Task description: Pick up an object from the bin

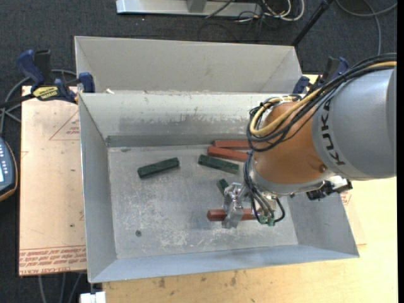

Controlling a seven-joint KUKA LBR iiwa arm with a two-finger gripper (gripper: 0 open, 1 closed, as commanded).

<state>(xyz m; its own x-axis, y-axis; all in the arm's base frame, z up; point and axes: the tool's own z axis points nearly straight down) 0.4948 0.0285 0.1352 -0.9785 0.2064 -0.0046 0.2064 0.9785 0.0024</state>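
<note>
A short red-brown block (216, 215) lies on the floor of the bin (158, 232), near the front wall and right of centre. Its middle is hidden under the tool (234, 214). I cannot tell whether the tool is spread or pinching. The orange wrist cover (287, 150) cuts off two longer red blocks (228, 146) behind, beside a dark green block (216, 163). A second green block (158, 167) lies well apart on the left.

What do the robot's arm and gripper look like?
A thick, rounded silver-grey arm link bears black KUKA lettering. Its wrist wears a glossy orange cover, with black, yellow and white cables looped across it. The small gripper is bare grey metal.
</note>
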